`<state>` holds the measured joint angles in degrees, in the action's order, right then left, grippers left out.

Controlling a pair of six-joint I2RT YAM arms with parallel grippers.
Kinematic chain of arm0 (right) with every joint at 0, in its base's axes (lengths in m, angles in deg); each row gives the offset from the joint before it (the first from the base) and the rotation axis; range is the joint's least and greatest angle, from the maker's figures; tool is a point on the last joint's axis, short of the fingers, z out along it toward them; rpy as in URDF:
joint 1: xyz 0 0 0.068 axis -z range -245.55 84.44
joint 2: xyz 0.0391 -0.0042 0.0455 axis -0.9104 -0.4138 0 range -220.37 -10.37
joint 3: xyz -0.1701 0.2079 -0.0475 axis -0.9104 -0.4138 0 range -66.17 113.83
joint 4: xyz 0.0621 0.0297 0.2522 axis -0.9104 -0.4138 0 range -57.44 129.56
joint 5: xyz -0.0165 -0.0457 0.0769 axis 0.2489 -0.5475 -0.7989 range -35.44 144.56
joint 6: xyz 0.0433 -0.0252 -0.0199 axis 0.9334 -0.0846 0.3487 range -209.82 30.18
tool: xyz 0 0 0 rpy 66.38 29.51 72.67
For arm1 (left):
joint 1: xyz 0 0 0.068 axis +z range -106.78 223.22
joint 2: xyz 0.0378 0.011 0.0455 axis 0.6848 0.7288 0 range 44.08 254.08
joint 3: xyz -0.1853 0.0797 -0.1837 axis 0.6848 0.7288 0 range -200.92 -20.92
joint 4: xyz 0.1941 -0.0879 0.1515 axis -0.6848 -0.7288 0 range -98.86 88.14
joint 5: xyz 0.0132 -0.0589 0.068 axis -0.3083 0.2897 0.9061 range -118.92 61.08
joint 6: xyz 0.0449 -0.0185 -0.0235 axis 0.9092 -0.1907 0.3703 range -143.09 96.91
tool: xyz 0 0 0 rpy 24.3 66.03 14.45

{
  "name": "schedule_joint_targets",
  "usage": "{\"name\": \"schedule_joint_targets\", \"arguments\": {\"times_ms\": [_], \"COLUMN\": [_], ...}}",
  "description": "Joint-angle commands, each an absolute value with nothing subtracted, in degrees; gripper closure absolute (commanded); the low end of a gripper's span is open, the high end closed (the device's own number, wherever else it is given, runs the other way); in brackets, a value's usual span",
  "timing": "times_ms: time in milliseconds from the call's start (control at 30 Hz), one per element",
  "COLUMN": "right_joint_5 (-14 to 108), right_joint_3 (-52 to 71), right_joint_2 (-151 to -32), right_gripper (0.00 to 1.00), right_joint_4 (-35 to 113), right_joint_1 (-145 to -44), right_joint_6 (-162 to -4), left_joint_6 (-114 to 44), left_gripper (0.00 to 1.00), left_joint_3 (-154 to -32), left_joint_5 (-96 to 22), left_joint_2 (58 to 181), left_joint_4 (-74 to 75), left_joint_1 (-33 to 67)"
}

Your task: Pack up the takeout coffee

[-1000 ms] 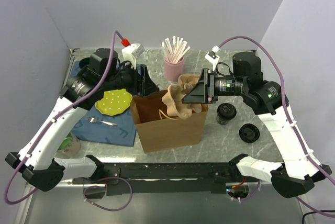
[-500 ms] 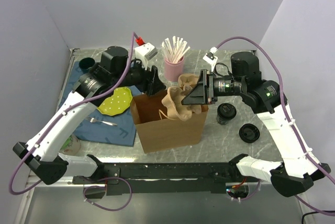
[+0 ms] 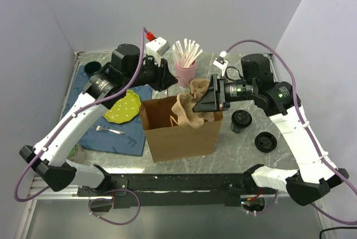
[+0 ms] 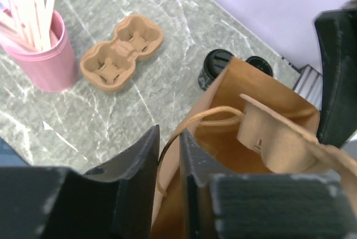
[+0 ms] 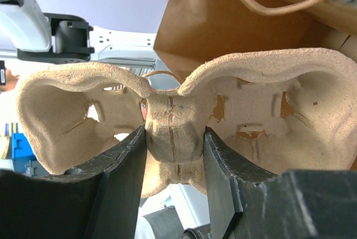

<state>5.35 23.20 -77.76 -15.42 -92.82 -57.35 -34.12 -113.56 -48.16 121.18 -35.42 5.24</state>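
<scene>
Two pulp trays are in view. The cup carrier (image 5: 262, 99) is clamped at its central ridge in my right gripper (image 5: 174, 138) and hangs tilted over the open mouth of the paper bag (image 3: 181, 138), its lower edge dipping inside. My left gripper (image 4: 169, 138) pinches the bag's back handle, with the fingers nearly together on the paper. The second carrier (image 4: 121, 52) lies flat on the table (image 3: 234, 149) just beside the pink cup (image 4: 53, 60) of stirrers. A lidded coffee cup (image 3: 241, 120) stands near the bag's right side.
</scene>
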Motion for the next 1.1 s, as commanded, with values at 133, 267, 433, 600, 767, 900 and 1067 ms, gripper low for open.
{"name": "schedule_joint_targets", "arguments": {"times_ms": [133,267,433,600,767,900,1067], "right_joint_5": [4.3,4.5,4.6,10.0,15.2,16.1,21.5], "right_joint_3": [25.3,26.1,29.0,31.5,31.3,29.0,28.8], "right_joint_2": [-77.5,-77.8,-79.3,-81.4,-82.2,-81.6,-81.5], "right_gripper": [0.56,0.56,0.56,0.56,0.56,0.57,0.57], "right_joint_4": [-15.8,-16.2,-14.1,-15.4,-18.1,-17.5,-19.9], "right_joint_1": [-91.9,-91.7,-90.7,-90.3,-90.3,-90.4,-91.8], "right_joint_6": [-59.1,-59.2,-55.3,-55.6,-56.3,-56.5,-57.0], "left_joint_6": [-44.6,-49.4,-51.6,-52.9,-53.4,-53.9,-54.4], "left_gripper": [0.72,0.76,0.75,0.75,0.75,0.75,0.75], "left_joint_3": [-118.2,-119.6,-118.0,-117.0,-116.5,-116.1,-115.9], "left_joint_5": [-47.6,-49.8,-51.5,-52.5,-52.7,-52.5,-52.3], "left_joint_2": [125.8,127.9,127.1,126.4,126.3,125.7,125.6], "left_joint_4": [-36.8,-39.8,-38.7,-38.0,-37.9,-37.5,-37.4], "left_joint_1": [7.7,8.7,8.8,8.8,8.8,8.8,8.8]}}
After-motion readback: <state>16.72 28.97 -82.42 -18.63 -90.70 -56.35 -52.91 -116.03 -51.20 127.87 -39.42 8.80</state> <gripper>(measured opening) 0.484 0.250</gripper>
